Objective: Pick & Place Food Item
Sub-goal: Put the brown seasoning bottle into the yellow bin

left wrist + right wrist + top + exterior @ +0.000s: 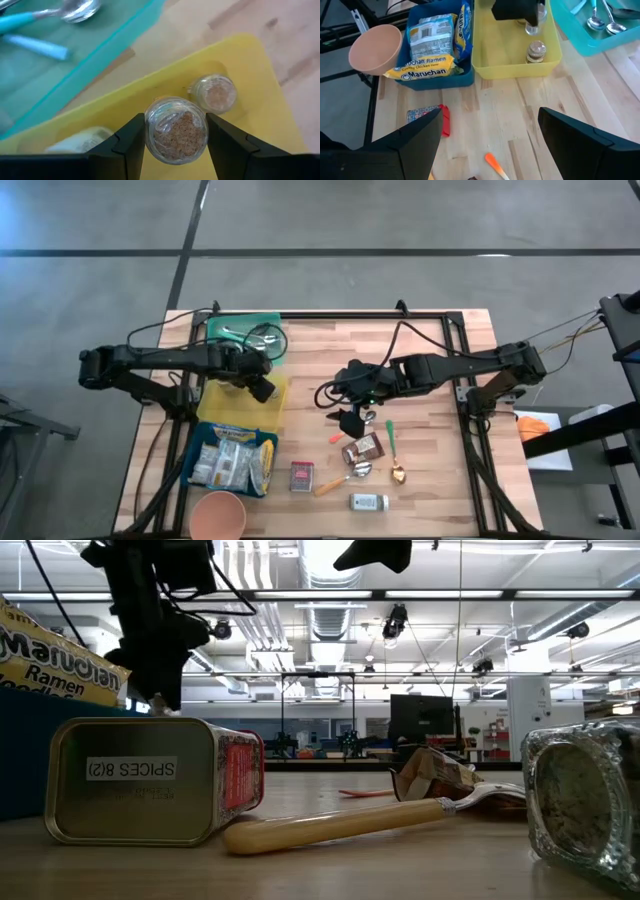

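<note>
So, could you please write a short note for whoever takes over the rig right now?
Left hand: shut on a spice jar, over the yellow bin.
Right hand: open, empty, above mid-table.
Done: one small jar already stands in the yellow bin.
Left: release the held jar; the spice tin, glass shaker and brown packet lie on the table.

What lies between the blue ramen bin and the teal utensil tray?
The yellow bin sits between the blue ramen bin and the teal utensil tray, seen in the right wrist and high views.
</note>
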Robot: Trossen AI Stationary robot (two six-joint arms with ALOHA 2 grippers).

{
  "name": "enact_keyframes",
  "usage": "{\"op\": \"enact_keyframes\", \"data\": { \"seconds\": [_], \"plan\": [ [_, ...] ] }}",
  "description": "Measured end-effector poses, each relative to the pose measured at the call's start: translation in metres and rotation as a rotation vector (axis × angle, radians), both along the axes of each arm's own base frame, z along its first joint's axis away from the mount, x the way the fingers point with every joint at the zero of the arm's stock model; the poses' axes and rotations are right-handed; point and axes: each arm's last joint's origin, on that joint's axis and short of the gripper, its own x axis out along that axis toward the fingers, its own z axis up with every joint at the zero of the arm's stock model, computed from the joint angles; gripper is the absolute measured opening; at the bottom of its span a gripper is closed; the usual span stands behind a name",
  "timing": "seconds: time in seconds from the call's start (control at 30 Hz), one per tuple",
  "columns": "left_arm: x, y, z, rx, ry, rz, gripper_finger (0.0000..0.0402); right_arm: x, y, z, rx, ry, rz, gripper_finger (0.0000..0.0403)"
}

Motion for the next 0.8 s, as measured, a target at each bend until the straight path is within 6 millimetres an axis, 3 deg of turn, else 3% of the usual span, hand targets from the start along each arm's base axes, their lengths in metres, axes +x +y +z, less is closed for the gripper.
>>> {"op": "enact_keyframes", "data": {
  "seconds": [0.17,0.43,0.8],
  "plan": [
    [0.007,-0.008,-0.004,-0.093,-0.021,-0.097,0.0177,0.0,0.0,0.0,-0.001,0.007,0.0,0.0327],
    [0.011,-0.016,-0.002,-0.132,-0.047,-0.024,0.0177,-0.002,0.0,-0.002,0.008,0.028,-0.008,0.0327],
    [0.02,-0.036,-0.003,-0.114,-0.13,-0.069,0.0177,-0.002,0.0,-0.002,0.005,0.029,-0.005,0.0327]
  ]
}}
